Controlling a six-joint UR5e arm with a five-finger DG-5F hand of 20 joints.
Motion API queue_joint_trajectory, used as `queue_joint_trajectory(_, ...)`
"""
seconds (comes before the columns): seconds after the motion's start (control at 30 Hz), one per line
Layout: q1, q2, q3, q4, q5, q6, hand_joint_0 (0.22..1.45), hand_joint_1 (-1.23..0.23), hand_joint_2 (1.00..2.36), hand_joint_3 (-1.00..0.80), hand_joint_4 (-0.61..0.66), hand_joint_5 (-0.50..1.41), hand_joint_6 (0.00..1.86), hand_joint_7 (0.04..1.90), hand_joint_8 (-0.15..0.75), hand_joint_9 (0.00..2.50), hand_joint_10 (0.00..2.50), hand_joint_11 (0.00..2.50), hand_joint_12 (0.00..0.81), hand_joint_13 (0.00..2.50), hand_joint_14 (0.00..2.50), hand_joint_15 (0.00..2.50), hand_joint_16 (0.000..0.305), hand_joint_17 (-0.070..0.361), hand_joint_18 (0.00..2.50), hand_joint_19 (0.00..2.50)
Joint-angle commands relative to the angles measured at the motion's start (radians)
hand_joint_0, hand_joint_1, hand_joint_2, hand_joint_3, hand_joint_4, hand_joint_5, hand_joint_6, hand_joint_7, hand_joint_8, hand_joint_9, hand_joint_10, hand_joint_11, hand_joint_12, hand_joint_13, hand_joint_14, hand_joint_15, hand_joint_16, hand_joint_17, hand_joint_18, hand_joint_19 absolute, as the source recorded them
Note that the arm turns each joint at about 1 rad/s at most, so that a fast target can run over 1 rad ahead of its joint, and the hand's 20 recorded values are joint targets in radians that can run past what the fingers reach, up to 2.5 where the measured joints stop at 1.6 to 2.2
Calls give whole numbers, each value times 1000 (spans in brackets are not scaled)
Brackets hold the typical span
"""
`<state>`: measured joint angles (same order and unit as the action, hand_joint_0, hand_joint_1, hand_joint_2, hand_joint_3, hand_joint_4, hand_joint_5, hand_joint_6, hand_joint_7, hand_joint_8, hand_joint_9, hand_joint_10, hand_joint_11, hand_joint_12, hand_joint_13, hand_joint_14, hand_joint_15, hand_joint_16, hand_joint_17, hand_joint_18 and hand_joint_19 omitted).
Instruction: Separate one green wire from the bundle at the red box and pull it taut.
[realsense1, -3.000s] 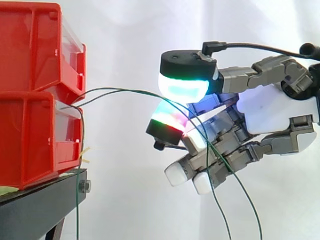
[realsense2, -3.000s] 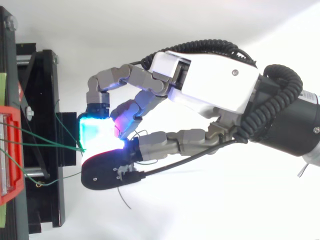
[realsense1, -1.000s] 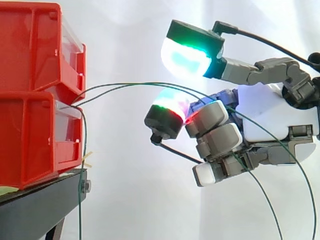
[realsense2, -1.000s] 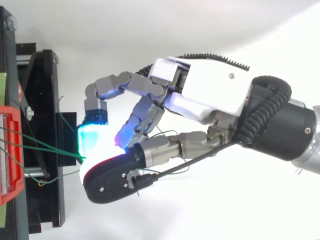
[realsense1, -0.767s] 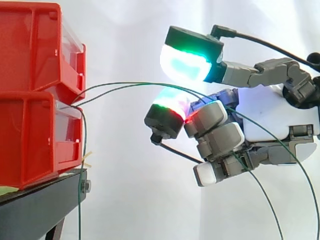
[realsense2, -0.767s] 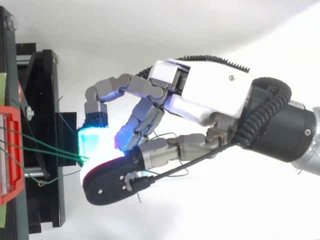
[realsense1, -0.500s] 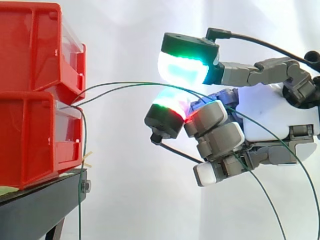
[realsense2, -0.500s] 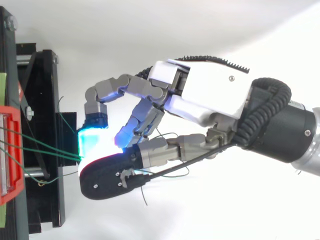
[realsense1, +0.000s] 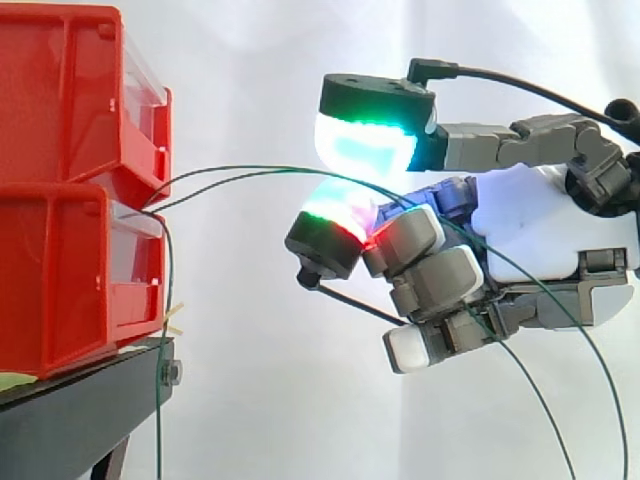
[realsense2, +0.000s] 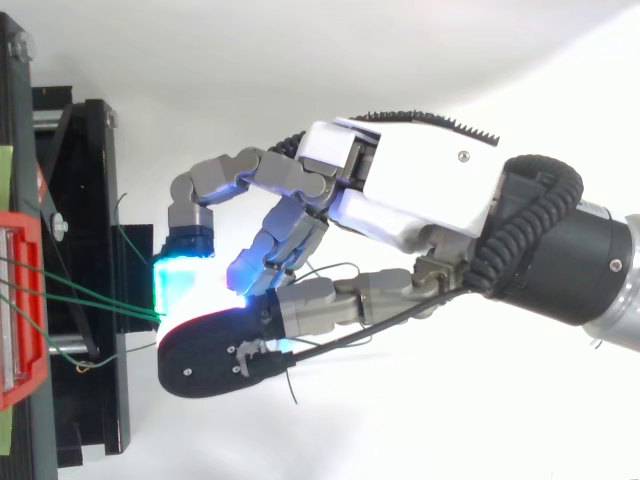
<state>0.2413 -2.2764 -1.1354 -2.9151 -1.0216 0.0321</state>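
Two thin green wires leave the gap between the stacked red bins and arch right into my hand. They run between the cyan-green thumb pad above and a green-red finger pad below, which press together on them. The other fingers are curled under the palm. Behind the hand both wires droop toward the lower right. From above, the wires run from the red bin to the pinch under the hand.
A third green wire hangs straight down past the bin front and the black stand. The stand's frame lies just left of the fingertips. A white curtain is behind.
Over the last second the raised thumb pad has come down onto the finger pad, closing the gap over the wires. The wires' arch and the bins are unchanged.
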Motion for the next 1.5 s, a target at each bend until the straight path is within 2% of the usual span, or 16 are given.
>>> queue_joint_trajectory(0.0,1,0,0,1,0,0,721,-795,1028,-113,206,-219,807,1240,326,1104,21,1238,342,1244,28,1169,60,135,875,661)
queue_joint_trajectory(0.1,0,0,0,4,0,-1,737,-845,1019,-272,211,-221,808,1241,327,1091,20,1221,336,1222,29,1166,60,134,879,648)
queue_joint_trajectory(0.17,0,0,0,4,0,0,744,-853,1001,-486,207,-222,811,1226,323,1082,20,1218,344,1225,29,1150,59,134,887,637)
queue_joint_trajectory(0.2,0,0,0,4,0,-1,749,-843,1000,-500,213,-222,815,1217,324,1078,20,1212,343,1226,28,1157,59,134,888,638)
queue_joint_trajectory(0.5,0,0,0,1,0,-1,746,-843,1000,-500,192,-222,825,1225,331,1096,20,1224,346,1236,28,1162,58,131,898,646)
queue_joint_trajectory(0.63,0,0,0,1,0,-1,702,-790,1004,-453,219,-216,821,1243,335,1125,20,1227,349,1249,28,1161,58,130,902,655)
queue_joint_trajectory(0.73,0,0,0,1,0,-3,657,-702,1001,-492,221,-209,814,1244,343,1194,21,1272,345,1273,28,1183,59,132,910,665)
queue_joint_trajectory(0.87,0,-2,0,4,0,-5,558,-621,1000,-500,231,-203,793,1264,323,1315,16,1484,346,1343,25,1250,61,137,951,665)
queue_joint_trajectory(0.9,1,0,0,2,0,-5,541,-617,1000,-500,237,-203,789,1257,317,1357,12,1596,355,1364,25,1270,62,140,965,669)
queue_joint_trajectory(1.07,1,0,0,2,0,-18,497,-623,1000,-500,252,-207,782,1235,322,1375,4,1847,361,1409,23,1350,66,149,1007,658)
queue_joint_trajectory(1.17,1,0,0,2,0,-18,494,-634,1000,-500,252,-211,778,1220,313,1361,14,1918,358,1415,21,1375,67,151,1013,656)
queue_joint_trajectory(1.27,1,0,0,4,0,-17,494,-652,1000,-500,248,-214,777,1205,317,1322,90,1875,349,1416,21,1377,67,151,1007,656)
queue_joint_trajectory(1.47,1,0,0,1,2,-17,623,-736,1000,-500,207,-218,773,1282,272,1302,3,1954,306,1372,22,1415,62,139,954,676)
